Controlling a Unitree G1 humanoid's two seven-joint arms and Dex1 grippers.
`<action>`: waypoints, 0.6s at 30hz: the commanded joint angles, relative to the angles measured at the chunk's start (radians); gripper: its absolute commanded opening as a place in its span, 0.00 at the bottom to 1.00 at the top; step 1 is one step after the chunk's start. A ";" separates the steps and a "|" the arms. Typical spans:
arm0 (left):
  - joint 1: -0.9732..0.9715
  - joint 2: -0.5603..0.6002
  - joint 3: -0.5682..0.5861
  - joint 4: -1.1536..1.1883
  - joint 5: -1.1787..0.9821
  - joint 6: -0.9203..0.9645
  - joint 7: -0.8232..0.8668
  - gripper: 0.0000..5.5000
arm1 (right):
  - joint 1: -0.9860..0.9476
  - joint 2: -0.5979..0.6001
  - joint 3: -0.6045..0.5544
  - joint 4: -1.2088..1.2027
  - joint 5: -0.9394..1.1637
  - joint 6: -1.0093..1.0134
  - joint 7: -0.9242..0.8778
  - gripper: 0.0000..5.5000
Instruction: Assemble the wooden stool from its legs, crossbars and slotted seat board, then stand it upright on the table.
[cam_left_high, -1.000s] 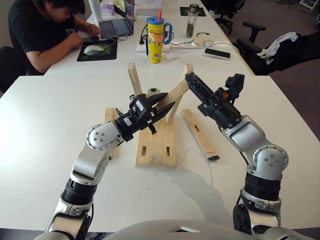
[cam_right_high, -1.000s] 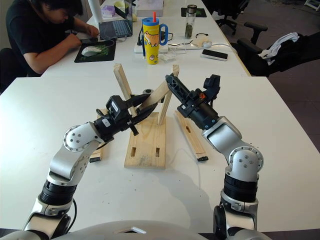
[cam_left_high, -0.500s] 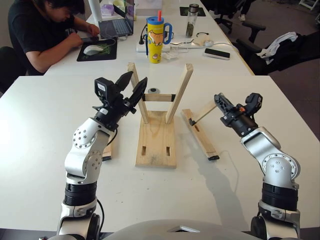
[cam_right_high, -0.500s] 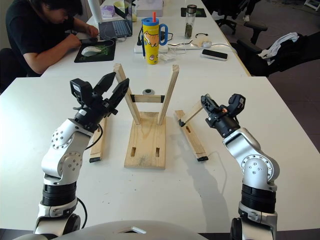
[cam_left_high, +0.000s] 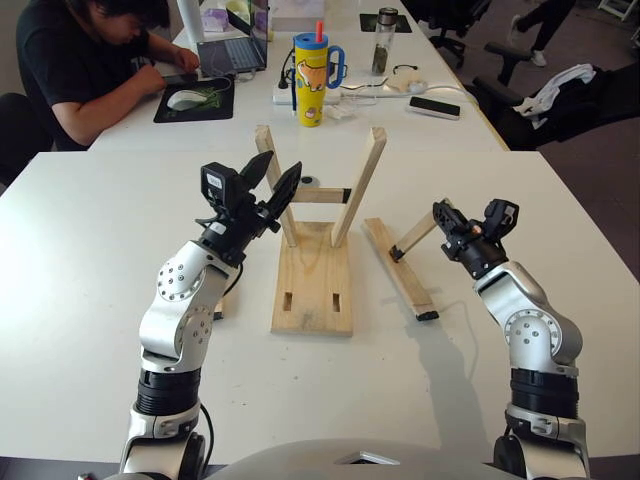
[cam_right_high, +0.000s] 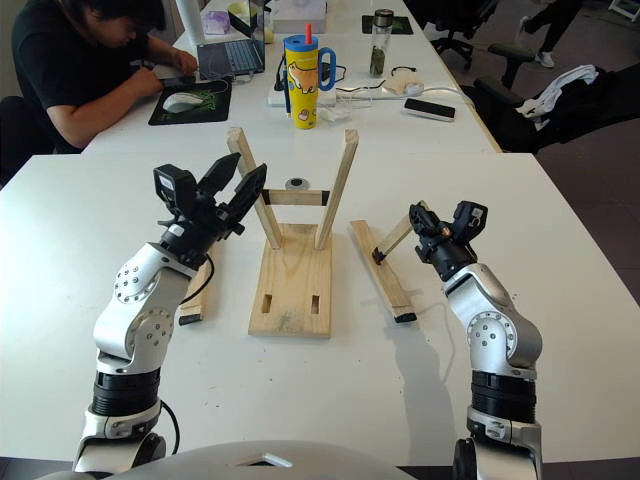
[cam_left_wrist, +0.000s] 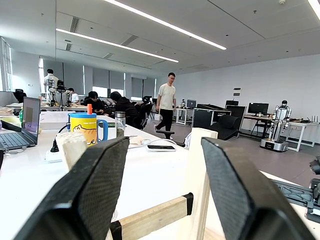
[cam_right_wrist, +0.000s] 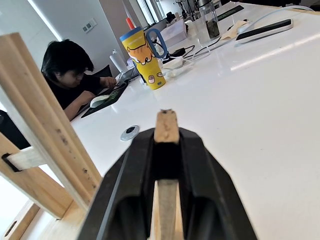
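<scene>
Fingers (cam_right_wrist: 125, 190) of your right gripper (cam_left_high: 442, 214) clamp a crossbar (cam_left_high: 412, 238) slanting toward eight o'clock, tip at the loose leg (cam_left_high: 407, 285) lying flat; your left gripper (cam_left_high: 275, 172), open, sits at nine o'clock from the frame (cam_left_high: 357, 186).

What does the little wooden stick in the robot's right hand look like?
It is a short crossbar of pale, square-edged wood, with a dark cap on its lower end. The right gripper is shut on its upper end, with its fingers pressed against two opposite sides. The stick slants down toward the robot's left. Its dark end sits at the leg piece that lies flat on the table. I cannot tell if the two touch.
</scene>
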 joint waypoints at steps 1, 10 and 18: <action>-0.006 0.012 0.003 0.010 0.007 0.010 -0.001 0.49 | 0.009 0.012 0.010 -0.004 -0.027 0.003 0.016 0.08; -0.010 0.020 0.004 0.014 0.015 0.006 0.001 0.49 | 0.024 -0.018 0.086 -0.004 -0.186 -0.045 0.058 0.08; -0.011 0.017 -0.003 0.006 0.028 0.005 0.009 0.49 | 0.146 0.000 0.227 0.023 -0.389 -0.188 0.098 0.08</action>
